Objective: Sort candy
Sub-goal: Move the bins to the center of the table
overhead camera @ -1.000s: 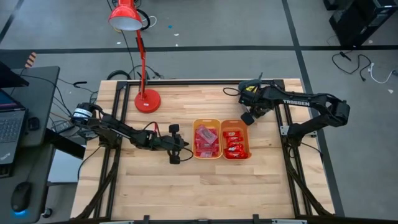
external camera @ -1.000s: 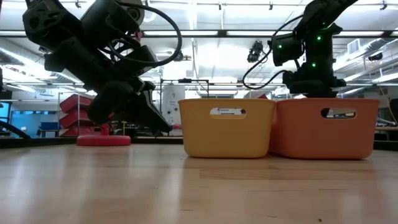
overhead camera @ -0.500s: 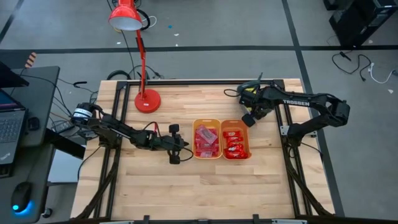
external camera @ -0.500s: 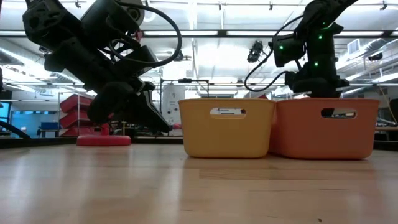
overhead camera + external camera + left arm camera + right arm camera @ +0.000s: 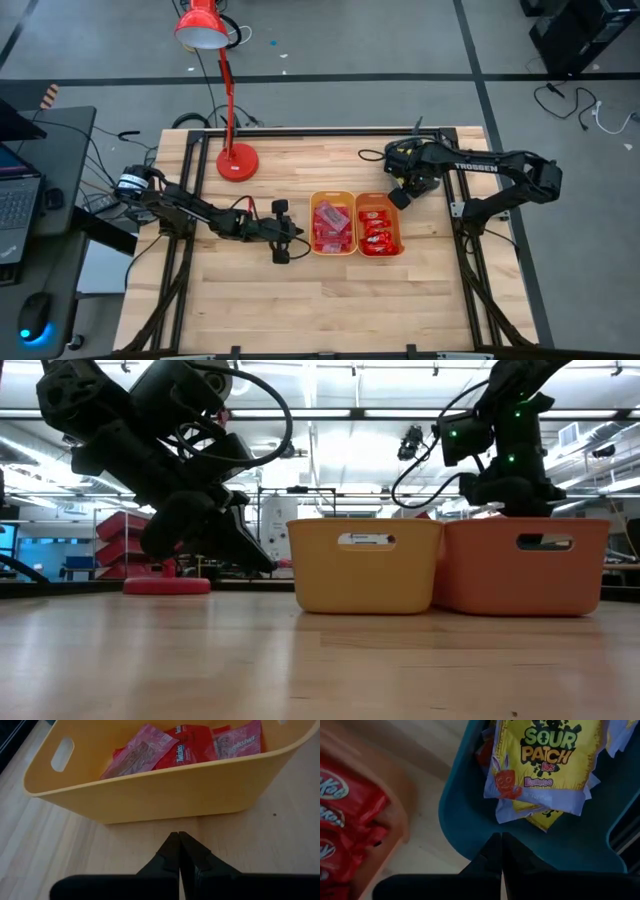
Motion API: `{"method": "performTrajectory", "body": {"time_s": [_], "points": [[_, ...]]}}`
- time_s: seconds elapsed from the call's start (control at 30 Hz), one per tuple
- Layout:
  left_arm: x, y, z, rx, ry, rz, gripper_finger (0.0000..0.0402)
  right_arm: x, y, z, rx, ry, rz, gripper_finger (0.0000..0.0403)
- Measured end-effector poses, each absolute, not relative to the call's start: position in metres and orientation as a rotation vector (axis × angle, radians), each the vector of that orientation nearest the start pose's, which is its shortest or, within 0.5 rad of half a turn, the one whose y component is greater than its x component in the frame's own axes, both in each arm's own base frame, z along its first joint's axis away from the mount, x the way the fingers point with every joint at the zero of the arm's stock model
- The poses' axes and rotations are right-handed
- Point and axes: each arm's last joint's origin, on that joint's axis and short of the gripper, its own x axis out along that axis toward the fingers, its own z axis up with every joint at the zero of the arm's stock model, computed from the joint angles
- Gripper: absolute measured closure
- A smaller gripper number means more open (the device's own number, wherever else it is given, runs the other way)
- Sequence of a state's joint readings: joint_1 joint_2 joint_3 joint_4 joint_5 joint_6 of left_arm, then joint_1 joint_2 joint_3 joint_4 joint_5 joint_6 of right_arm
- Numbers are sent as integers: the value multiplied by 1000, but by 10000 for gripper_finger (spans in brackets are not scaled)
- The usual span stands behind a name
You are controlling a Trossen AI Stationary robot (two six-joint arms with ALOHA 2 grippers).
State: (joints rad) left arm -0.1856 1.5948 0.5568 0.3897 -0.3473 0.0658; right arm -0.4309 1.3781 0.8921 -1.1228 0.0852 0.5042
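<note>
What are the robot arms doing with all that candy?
They are sorting wrapped candy into plastic trays. The yellow tray holds red and pink packets, the orange tray red wrapped bars, and a teal tray yellow packets. The left gripper rests shut and empty beside the yellow tray; the right gripper, also shut and empty, hovers behind the orange one.

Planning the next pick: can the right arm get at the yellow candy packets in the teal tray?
Probably yes. The right gripper, shut, hangs just over the teal tray; the yellow candy packets lie uncovered on top. It must open first.
</note>
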Motion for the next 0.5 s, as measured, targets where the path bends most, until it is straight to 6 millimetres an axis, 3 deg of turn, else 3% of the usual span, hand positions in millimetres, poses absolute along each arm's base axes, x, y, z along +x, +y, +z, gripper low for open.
{"method": "performTrajectory", "body": {"time_s": [0.5], "points": [[275, -42, 130, 234, 630, 136, 402, 194, -74, 205, 714, 1517, -741, 403]]}}
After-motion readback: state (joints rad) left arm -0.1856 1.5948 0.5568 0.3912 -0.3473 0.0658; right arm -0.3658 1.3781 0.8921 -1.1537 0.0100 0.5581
